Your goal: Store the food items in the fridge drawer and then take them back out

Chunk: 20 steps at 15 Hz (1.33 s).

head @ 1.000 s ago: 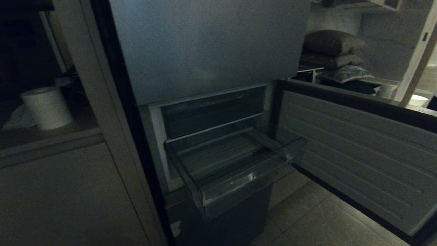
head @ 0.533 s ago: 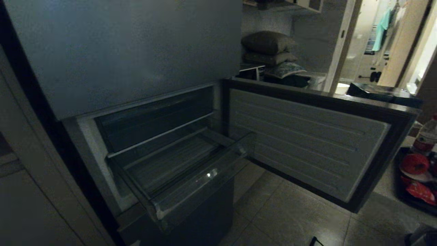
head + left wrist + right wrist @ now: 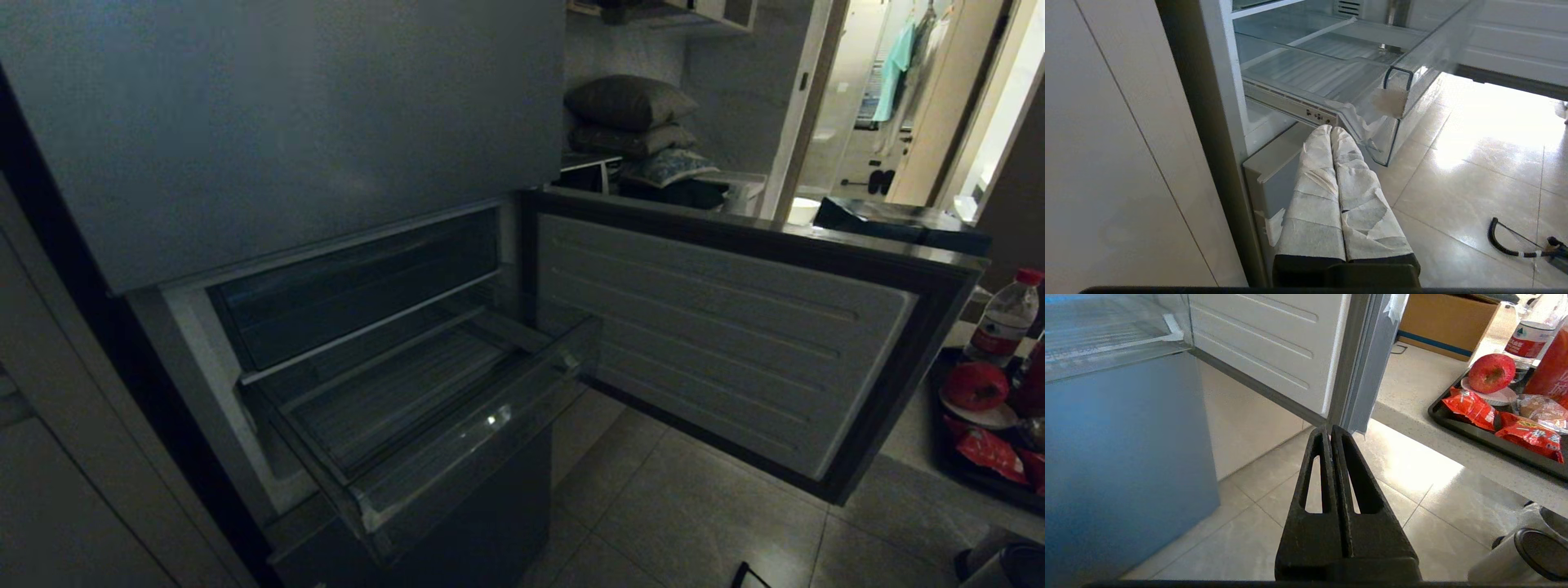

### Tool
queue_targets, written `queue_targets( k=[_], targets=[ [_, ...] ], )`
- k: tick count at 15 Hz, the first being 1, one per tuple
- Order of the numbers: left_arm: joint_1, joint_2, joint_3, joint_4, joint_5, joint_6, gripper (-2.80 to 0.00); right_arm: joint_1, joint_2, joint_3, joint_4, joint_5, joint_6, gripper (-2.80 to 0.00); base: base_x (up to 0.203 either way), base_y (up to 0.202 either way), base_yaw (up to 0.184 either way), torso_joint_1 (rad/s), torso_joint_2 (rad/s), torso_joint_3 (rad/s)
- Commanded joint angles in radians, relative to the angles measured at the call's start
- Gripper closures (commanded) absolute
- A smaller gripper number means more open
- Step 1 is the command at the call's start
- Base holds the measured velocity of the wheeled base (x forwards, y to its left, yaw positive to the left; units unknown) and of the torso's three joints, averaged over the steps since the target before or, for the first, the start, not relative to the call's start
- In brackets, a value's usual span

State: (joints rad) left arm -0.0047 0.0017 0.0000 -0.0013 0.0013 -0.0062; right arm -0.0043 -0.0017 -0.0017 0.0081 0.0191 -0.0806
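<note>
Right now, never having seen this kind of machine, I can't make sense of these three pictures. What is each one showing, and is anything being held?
It is a wheeled robot with two arms. The dark picture comes from its head: a fridge with its door open and a clear drawer pulled out, empty. The other two come from cameras on the wrists. The left hand, wrapped in white tape, is shut near the drawer. The right hand is shut too. Neither holds anything. On the counter sits a black tray with an apple, red snack packets and a water bottle.
</note>
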Motion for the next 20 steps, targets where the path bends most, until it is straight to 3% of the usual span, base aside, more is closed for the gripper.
queue_targets(
  k=[1, 9, 17, 20],
  targets=[
    [0.0, 0.0, 0.0, 0.0, 0.0, 0.001, 0.0, 0.0, 0.002, 0.0, 0.0, 0.001, 0.001, 0.0, 0.0, 0.0, 0.0, 0.0, 0.0, 0.0],
    [0.0, 0.0, 0.0, 0.0, 0.0, -0.001, 0.0, 0.0, 0.002, 0.0, 0.0, 0.001, -0.002, 0.0, 0.176, -0.125, 0.004, 0.006, 0.0, 0.002],
    [0.0, 0.0, 0.0, 0.0, 0.0, -0.001, 0.0, 0.0, 0.002, 0.0, 0.001, 0.001, 0.027, 0.0, 0.0, 0.0, 0.0, 0.0, 0.0, 0.0],
    [0.0, 0.0, 0.0, 0.0, 0.0, -0.001, 0.0, 0.0, 0.021, -0.102, 0.043, -0.084, 0.046, 0.0, 0.0, 0.0, 0.0, 0.0, 0.0, 0.0]
  ],
)
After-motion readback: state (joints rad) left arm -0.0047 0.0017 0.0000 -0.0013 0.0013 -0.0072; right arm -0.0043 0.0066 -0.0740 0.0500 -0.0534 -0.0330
